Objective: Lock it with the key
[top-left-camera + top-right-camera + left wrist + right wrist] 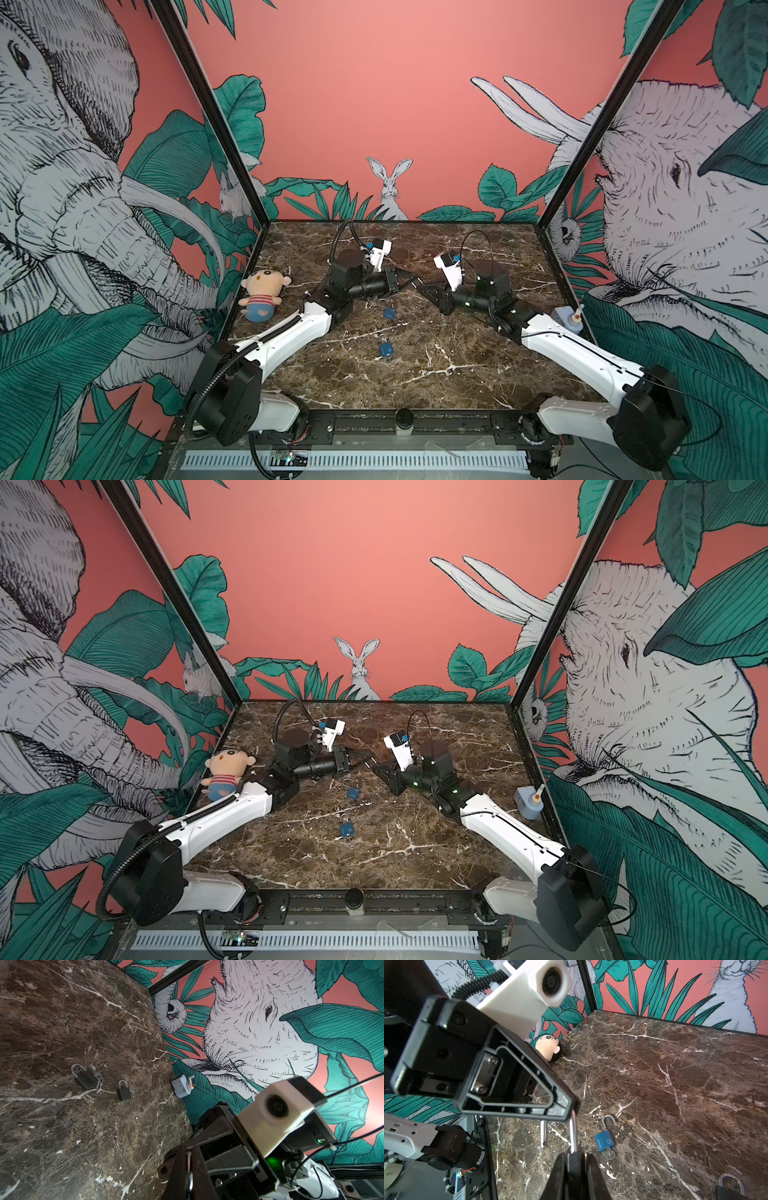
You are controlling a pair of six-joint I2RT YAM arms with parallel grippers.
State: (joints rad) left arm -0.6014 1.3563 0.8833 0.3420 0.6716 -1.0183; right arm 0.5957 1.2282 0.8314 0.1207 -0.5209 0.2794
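Observation:
In mid-air over the middle of the table a dark padlock [574,1164] hangs between both grippers. My right gripper [575,1157] [417,285] is closing on its body. Its silver shackle [573,1132] stands open, the free end loose. My left gripper [190,1159] [409,279] is shut on the top of that shackle. A blue padlock [604,1142] lies on the marble with its shackle open and a key [611,1154] on a ring in its underside. Both top views show two blue padlocks [389,312] [385,349] on the table below the grippers.
A plush doll [262,293] lies at the table's left edge. A light blue gadget with a white knob [567,318] stands at the right edge. Patterned walls close the table on three sides. Another padlock [730,1187] shows at a corner of the right wrist view.

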